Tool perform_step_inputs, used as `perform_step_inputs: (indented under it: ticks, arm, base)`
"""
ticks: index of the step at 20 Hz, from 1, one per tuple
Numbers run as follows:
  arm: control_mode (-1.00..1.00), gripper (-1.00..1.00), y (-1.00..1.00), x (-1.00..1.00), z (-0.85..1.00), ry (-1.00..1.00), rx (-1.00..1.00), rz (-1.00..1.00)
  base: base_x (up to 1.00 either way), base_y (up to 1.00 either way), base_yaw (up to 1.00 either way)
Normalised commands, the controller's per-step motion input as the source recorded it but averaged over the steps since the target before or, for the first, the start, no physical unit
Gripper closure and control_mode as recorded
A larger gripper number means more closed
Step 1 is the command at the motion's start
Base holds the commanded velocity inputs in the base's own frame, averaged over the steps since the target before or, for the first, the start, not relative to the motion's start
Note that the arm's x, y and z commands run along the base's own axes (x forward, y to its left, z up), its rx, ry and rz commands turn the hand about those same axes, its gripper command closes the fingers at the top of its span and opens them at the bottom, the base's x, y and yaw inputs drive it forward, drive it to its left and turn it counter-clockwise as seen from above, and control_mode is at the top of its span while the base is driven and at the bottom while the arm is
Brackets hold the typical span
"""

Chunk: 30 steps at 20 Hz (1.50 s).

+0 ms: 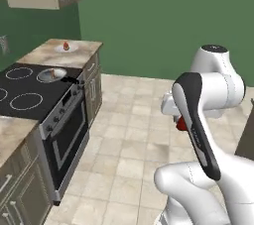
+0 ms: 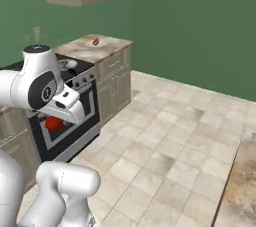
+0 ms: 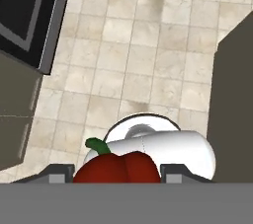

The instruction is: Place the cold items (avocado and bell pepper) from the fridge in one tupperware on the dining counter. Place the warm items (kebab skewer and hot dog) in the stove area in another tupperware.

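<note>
Between the fingers (image 3: 117, 174) we are seeing the bell pepper (image 3: 117, 168) grasped, stem up-left, hanging over floor tiles; dining counter (image 2: 240, 181) is lying to the right.

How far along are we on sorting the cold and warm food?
Nothing visibly done: neither tub is in view. In hand: the tool is closed on the red bell pepper, carried over the tile floor. Left: a food item still sits on the counter beside the stove, another in the pan.
</note>
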Motion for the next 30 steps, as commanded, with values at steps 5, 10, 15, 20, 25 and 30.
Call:
perform_step_inputs:
  ticks: [5,10,15,20,25,30]
  arm:
    - [1.0,1.0,0.0,0.0,0.0,0.0,0.0,0.0]
    - [1.0,1.0,0.0,0.0,0.0,0.0,0.0,0.0]
    - [1.0,1.0,0.0,0.0,0.0,0.0,0.0,0.0]
    - [1.0,1.0,0.0,0.0,0.0,0.0,0.0,0.0]
    - [1.0,1.0,0.0,0.0,0.0,0.0,0.0,0.0]
    - [1.0,1.0,0.0,0.0,0.0,0.0,0.0,0.0]
  base:
    - [0.15,-0.22,-0.77]
    - [0.64,-0.01,-0.65]
    - [1.0,0.28,-0.47]
    - [1.0,0.51,-0.4]
    - [1.0,0.7,-0.41]
    - [1.0,0.79,-0.44]
